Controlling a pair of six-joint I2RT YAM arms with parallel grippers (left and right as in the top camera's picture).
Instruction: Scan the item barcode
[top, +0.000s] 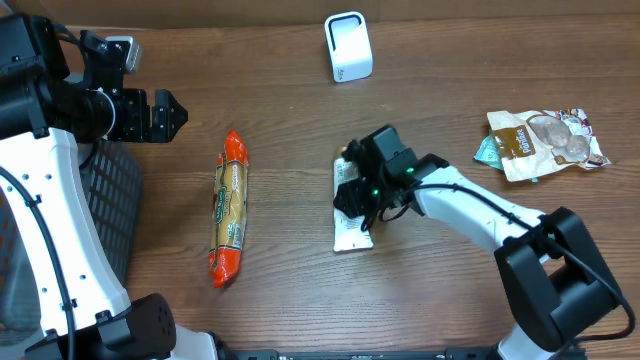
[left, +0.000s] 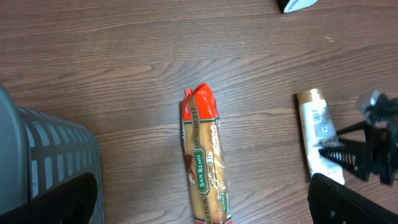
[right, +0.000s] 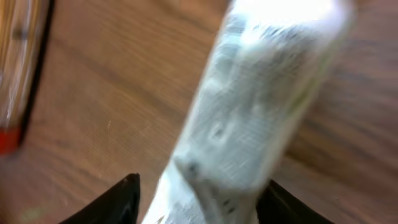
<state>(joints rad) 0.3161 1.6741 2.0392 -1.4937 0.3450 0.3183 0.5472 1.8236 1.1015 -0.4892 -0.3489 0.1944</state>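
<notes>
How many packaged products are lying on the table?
4: a spaghetti pack left of centre, a white tube under the right gripper, a snack pouch at the far right, a teal packet partly hidden under it.

**Inspector:** Overhead view, lighting?

**Assessor:** Even, moderately bright, from above. The table shows its grain sharply to every edge. Shadows are short and soft, close under the pasta packet and the right arm. Slight sheen on the snack bag near the right edge.

**Inspector:** Wrist views?

**Assessor:** Left wrist: sharp and evenly lit at centre, small highlights on the pasta packet's wrapper. Right wrist: heavily blurred. The white tube is smeared, its print unreadable, its top washed out at the upper edge. The right gripper shows its fingers as flat black shapes.
</notes>
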